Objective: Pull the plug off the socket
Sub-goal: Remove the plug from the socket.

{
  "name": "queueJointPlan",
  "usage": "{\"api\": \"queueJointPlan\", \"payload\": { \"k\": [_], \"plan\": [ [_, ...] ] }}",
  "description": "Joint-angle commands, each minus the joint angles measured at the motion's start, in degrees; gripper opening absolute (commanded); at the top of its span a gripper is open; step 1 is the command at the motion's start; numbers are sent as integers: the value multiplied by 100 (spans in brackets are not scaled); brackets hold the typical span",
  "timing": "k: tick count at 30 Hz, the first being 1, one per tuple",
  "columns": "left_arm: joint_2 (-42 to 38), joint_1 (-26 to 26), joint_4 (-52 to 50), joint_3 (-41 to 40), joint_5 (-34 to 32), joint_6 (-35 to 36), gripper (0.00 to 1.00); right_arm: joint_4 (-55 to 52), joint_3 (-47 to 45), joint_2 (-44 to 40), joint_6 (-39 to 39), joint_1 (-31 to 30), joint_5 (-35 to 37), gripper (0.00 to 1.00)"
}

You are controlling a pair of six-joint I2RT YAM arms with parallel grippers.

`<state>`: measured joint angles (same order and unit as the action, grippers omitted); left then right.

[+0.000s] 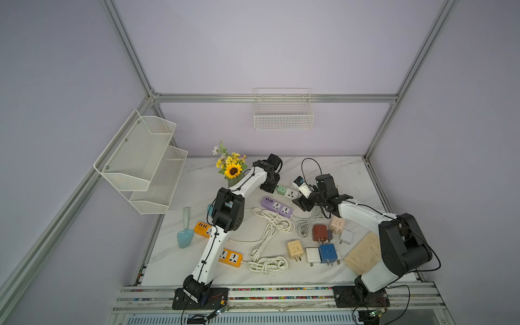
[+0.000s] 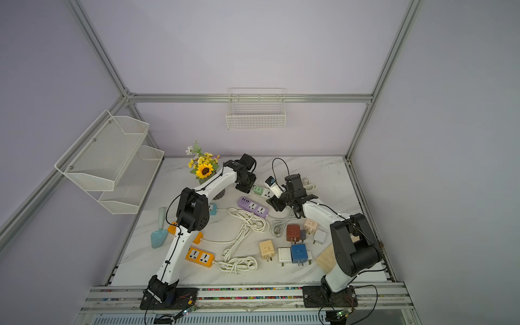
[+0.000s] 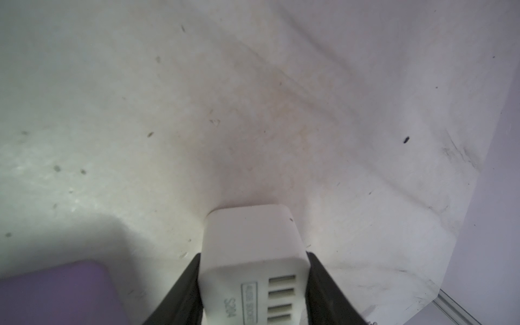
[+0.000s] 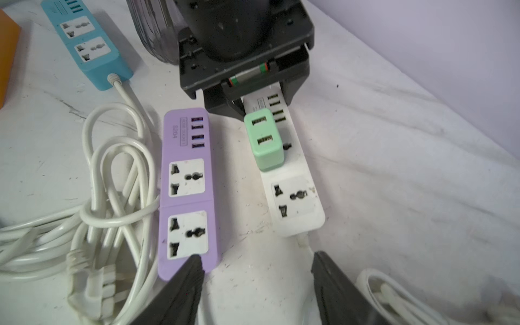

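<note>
Left gripper (image 3: 253, 255) is clamped on the USB end of the white power strip (image 4: 292, 202). Green plug (image 4: 264, 143) sits seated in the strip's socket nearest that end. Right gripper (image 4: 257, 261) is partway open, holding nothing, hovering just off the strip's cord end.

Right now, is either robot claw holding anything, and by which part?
The left gripper clamps the white power strip by its USB-port end. The right gripper is open, holding nothing.
</note>
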<state>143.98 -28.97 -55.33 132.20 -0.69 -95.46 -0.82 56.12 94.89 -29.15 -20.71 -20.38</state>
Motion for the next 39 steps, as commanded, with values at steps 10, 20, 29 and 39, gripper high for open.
{"api": "queueJointPlan", "payload": {
  "k": [10, 20, 29, 39],
  "plan": [
    [-195, 95, -457, -169, 60, 34, 0, 1628, 719, 1511, -580, -517, 416, 60],
    [-209, 112, -531, -205, 138, 102, 0, 1884, 967, 1817, -554, -610, 971, 58],
    [-195, 128, -530, -160, 174, 152, 0, 1560, 1262, 2145, -522, -700, 695, 42],
    [-191, 129, -530, -160, 157, 170, 0, 1393, 1344, 2179, -456, -706, 868, 28]
  ]
}}
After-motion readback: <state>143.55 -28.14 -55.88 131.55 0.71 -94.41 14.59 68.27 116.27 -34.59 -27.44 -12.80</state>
